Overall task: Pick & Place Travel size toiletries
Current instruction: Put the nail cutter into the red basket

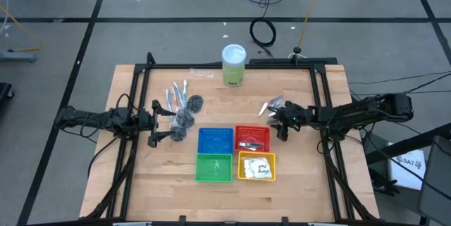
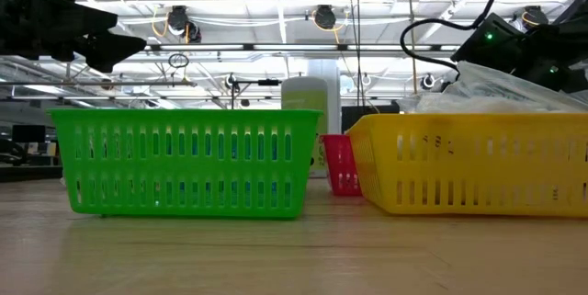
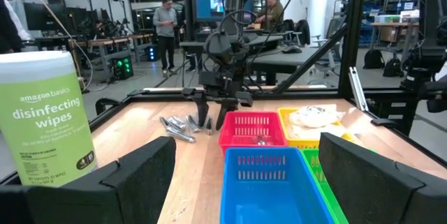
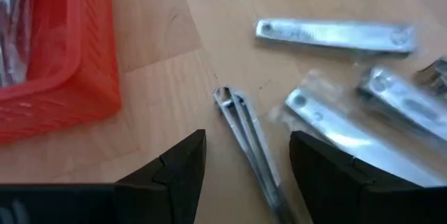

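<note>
On the right side of the table, just beside the red basket (image 1: pixel 252 138), we have our right gripper (image 4: pixel 248 158) hanging low over a small cluster of silver nail clippers (image 4: pixel 335 34), its two dark fingers (image 4: pixel 167 172) spread apart with nothing between them but bare wood and one thin metal piece (image 4: pixel 248 137) lying loose on the table. We judge that we are lining the jaws up astride that piece so a straight descent would take it across its narrow width; the others lie so near it, some in crinkled clear wrap, that a careless close could catch two at once. The red basket already holds something shiny, which suggests to us that the silver pieces are being sorted there, and the yellow basket (image 1: pixel 256 166) carries the white sachets (image 1: pixel 259 164) for the same reason. The blue basket (image 1: pixel 215 140) and green basket (image 1: pixel 213 167) look empty from above. Over on the left, our left gripper (image 1: pixel 161 122) waits with its fingers spread wide and empty, close to the dark grey puffs (image 1: pixel 187 115) and the clear-wrapped sticks (image 1: pixel 176 96), which lie loose on the wood and unsorted. The green wipes canister (image 1: pixel 234 65) stands upright at the far edge, out of both arms' way.
</note>
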